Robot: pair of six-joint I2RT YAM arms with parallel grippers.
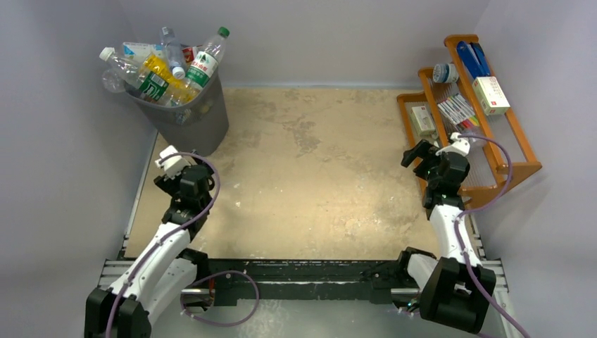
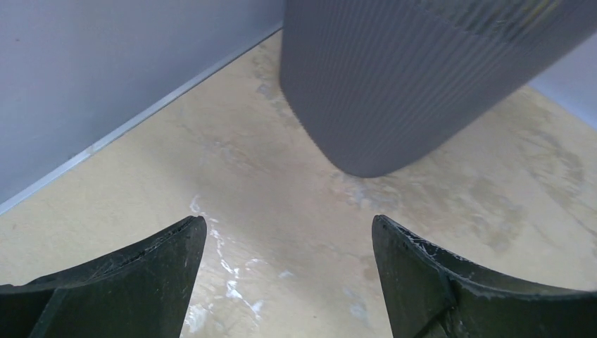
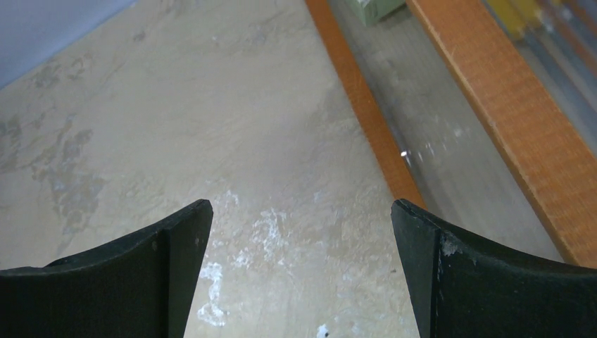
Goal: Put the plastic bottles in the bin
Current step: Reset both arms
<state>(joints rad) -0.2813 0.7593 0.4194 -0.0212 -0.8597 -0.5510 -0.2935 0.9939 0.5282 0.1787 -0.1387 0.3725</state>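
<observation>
The dark grey bin (image 1: 193,116) stands at the far left corner of the table, heaped with plastic bottles (image 1: 169,74), clear and yellow, with green and red labels, sticking out above its rim. Its ribbed wall shows in the left wrist view (image 2: 394,77). My left gripper (image 1: 176,165) is open and empty, low over the table just in front of the bin (image 2: 288,232). My right gripper (image 1: 420,156) is open and empty beside the wooden rack (image 3: 301,215). No bottle lies on the table.
An orange wooden rack (image 1: 510,134) with boxes and pens stands along the right edge; its lower rail (image 3: 359,98) lies close to my right fingers. Grey walls enclose the table at the back and the sides. The worn tabletop (image 1: 317,176) spreads between the arms.
</observation>
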